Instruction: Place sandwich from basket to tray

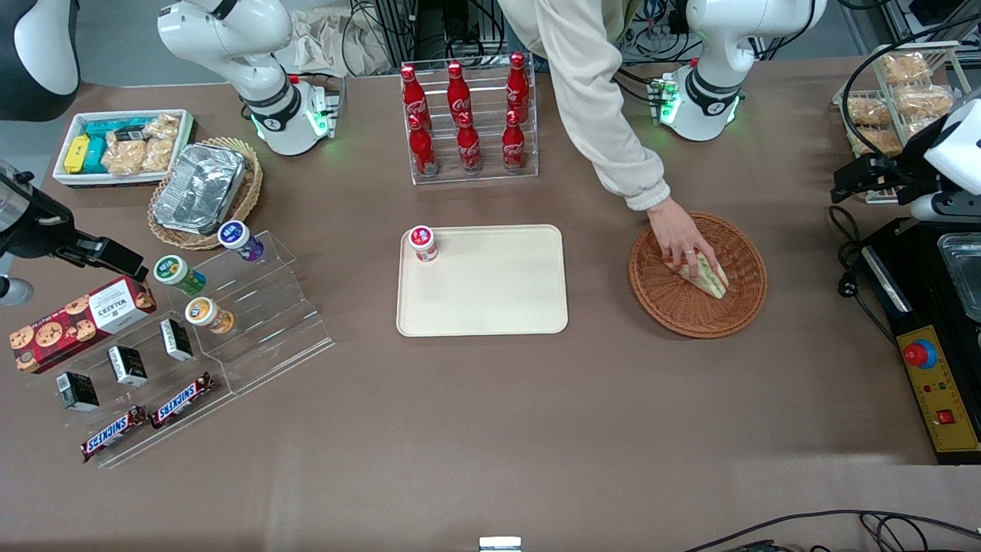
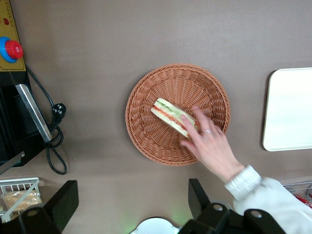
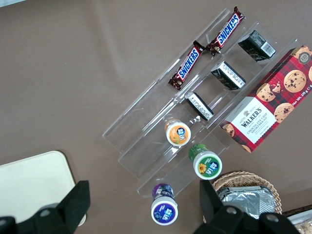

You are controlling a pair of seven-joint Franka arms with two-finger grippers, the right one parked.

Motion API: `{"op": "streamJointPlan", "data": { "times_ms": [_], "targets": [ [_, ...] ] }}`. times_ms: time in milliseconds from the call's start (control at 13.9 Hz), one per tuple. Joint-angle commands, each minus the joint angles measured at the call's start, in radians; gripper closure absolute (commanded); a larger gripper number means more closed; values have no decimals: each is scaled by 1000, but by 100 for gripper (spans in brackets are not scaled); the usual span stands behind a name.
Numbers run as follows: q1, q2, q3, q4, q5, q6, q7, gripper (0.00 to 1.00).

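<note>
Sandwich (image 2: 174,117) lay in wicker basket (image 2: 146,92), a person's hand (image 2: 208,144) on it, prob. positioning it for pickup. Gripper (image 2: 131,200), fingers spread and holding nothing, hung high above basket. Tray (image 1: 490,307) sat near basket, toward parked arm.

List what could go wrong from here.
A person's hand rests on the sandwich in the basket; an approaching arm could strike it. The open end effector hovers above the table beside the basket. A small red-lidded cup occupies one corner of the tray.
</note>
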State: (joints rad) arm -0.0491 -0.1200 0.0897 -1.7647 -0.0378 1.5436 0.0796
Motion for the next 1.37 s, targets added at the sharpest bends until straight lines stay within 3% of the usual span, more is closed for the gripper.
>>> {"op": "streamJointPlan", "data": {
  "times_ms": [0, 360, 432, 649, 865, 1153, 1297],
  "targets": [
    [-9, 10, 4, 24, -10, -3, -15, 0],
    [3, -58, 11, -73, -11, -34, 29, 0],
    [8, -81, 12, -122, -19, -4, 28, 0],
    [9, -200, 42, -399, -157, 233, -7, 0],
    [0, -199, 44, -495, -166, 344, -18, 0],
    [-37, -190, 30, -620, -160, 490, -220, 0],
    [-55, -165, 27, -634, -160, 501, -408, 0]
  ]
}}
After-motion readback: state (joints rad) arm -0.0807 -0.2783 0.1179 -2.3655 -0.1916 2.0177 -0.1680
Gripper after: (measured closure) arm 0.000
